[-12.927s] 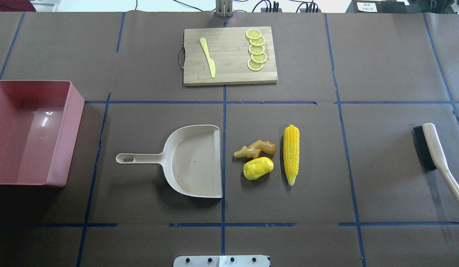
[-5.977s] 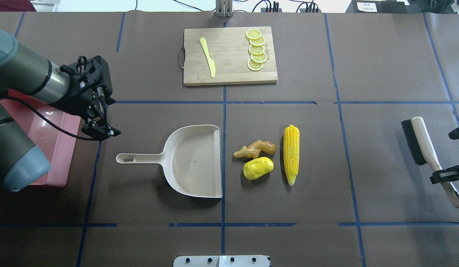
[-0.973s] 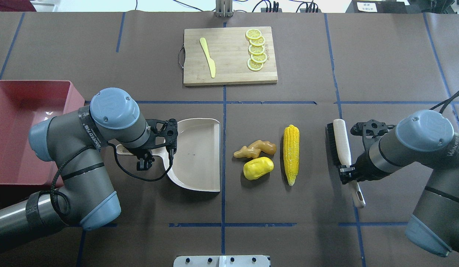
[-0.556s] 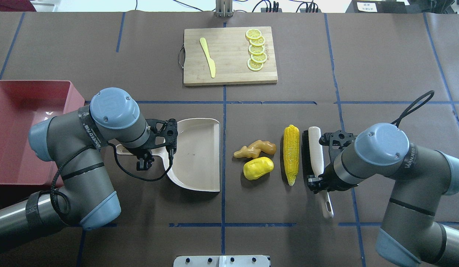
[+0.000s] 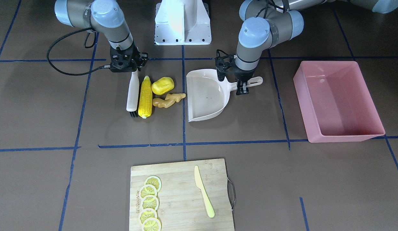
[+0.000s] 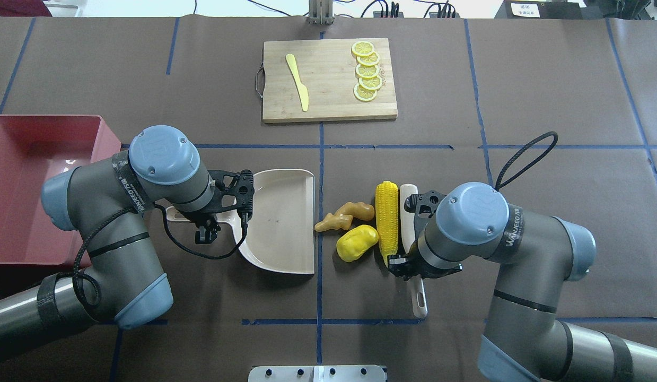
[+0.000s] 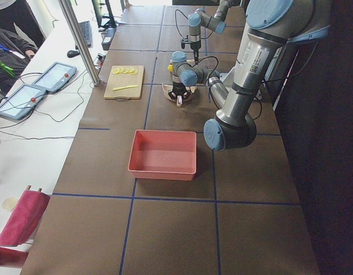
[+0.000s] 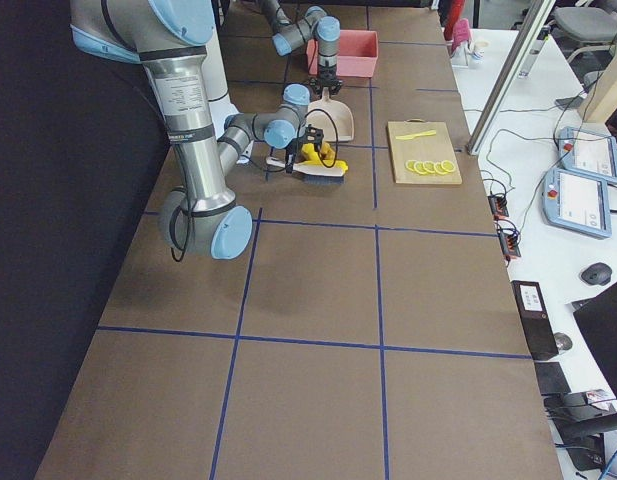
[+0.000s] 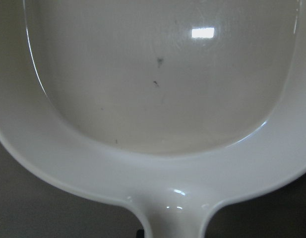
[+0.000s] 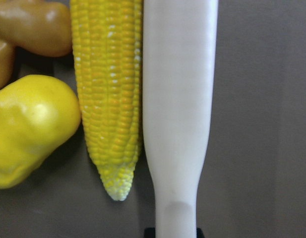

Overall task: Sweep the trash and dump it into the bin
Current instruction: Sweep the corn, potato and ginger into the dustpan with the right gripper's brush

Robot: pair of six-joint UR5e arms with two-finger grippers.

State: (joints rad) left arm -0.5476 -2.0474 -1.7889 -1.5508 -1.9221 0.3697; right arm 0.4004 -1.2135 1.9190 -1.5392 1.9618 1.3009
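Note:
The trash lies in a tight cluster: the corn cob [image 6: 387, 220], the yellow lump [image 6: 356, 242] and the ginger root [image 6: 343, 215]. A white-backed brush [image 6: 409, 212] presses along the corn's right side, and my right gripper [image 6: 405, 263] is shut on its handle. Just left of the ginger stands the open mouth of the beige dustpan [image 6: 280, 217]. My left gripper [image 6: 205, 229] is shut on the dustpan's handle. The pink bin [image 6: 20, 175] sits at the far left, with nothing in it. The right wrist view shows the brush [image 10: 177, 99] touching the corn [image 10: 110, 89].
A wooden cutting board [image 6: 328, 101] at the back centre carries lemon slices [image 6: 367, 71] and a pale yellow knife [image 6: 297, 82]. The left arm's elbow hangs over the bin's near right corner. Brown paper with blue tape lines covers the table.
My right arm has swept the brush to the left, pushing the corn into the ginger and the lump; all three have slid toward the dustpan. The left arm has come in and gripped the dustpan's handle.

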